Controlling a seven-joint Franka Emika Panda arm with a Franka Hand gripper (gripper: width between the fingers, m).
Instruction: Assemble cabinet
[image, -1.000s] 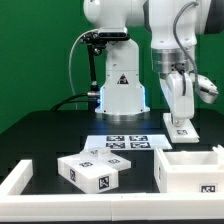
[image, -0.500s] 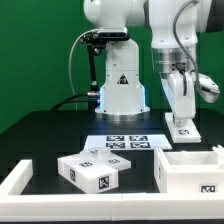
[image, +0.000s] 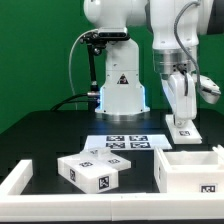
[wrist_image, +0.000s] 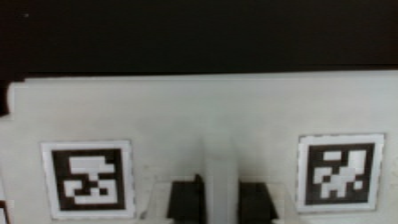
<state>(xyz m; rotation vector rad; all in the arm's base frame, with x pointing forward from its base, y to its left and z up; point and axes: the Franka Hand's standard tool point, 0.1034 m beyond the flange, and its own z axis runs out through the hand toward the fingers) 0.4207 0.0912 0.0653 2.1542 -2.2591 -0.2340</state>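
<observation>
A clear gap of table (image: 142, 168) separates tagged block (image: 92, 170) from cabinet body (image: 186, 176).

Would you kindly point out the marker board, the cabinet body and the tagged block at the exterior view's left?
marker board (image: 125, 143): exterior view, middle of its flat top.
cabinet body (image: 188, 178): exterior view, its front wall.
tagged block (image: 88, 165): exterior view, its top face.

I read the black table top (image: 40, 130) as matt and smooth, no glare. To me the large white boxy cabinet body (image: 190, 170) and the smaller white tagged block (image: 92, 170) look like matt, smooth plastic; their tags are flat black-and-white print. The thin white marker board (image: 125, 142) is dull. The white arm shell (image: 170, 30) is glossy plastic. In the wrist view I cannot judge the grain of the white panel (wrist_image: 196, 110): too blurred.
</observation>
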